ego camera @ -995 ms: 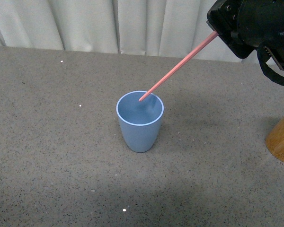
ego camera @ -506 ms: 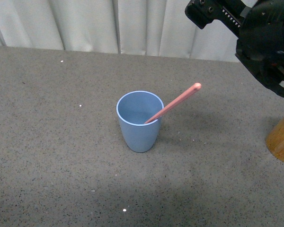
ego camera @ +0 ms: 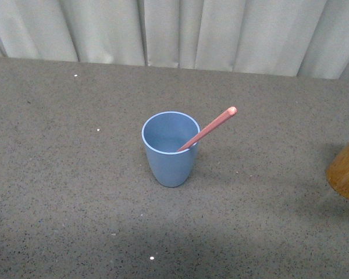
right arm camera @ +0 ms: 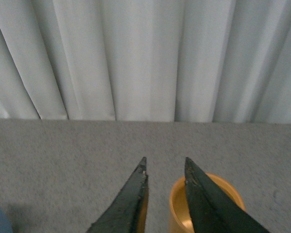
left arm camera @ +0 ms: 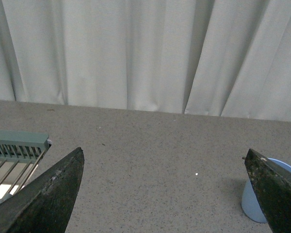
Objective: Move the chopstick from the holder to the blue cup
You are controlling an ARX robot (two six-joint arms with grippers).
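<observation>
The blue cup (ego camera: 170,149) stands upright in the middle of the grey table. One salmon-pink chopstick (ego camera: 210,127) leans in it, thick end up and to the right over the rim. The wooden holder (ego camera: 345,168) is cut off by the right edge of the front view. Neither arm shows in the front view. In the right wrist view my right gripper (right arm camera: 165,166) is open and empty above the holder's open mouth (right arm camera: 223,194). In the left wrist view my left gripper (left arm camera: 165,155) is wide open and empty, with the cup (left arm camera: 252,204) beside one finger.
A white curtain (ego camera: 174,29) hangs behind the table's far edge. A grey-green slotted rack (left arm camera: 14,150) lies on the table in the left wrist view. Grey tabletop surrounds the cup (ego camera: 75,174).
The right gripper let go of the chopstick, which dropped into the blue cup and leans there. The right arm then drew back out of the front view.
</observation>
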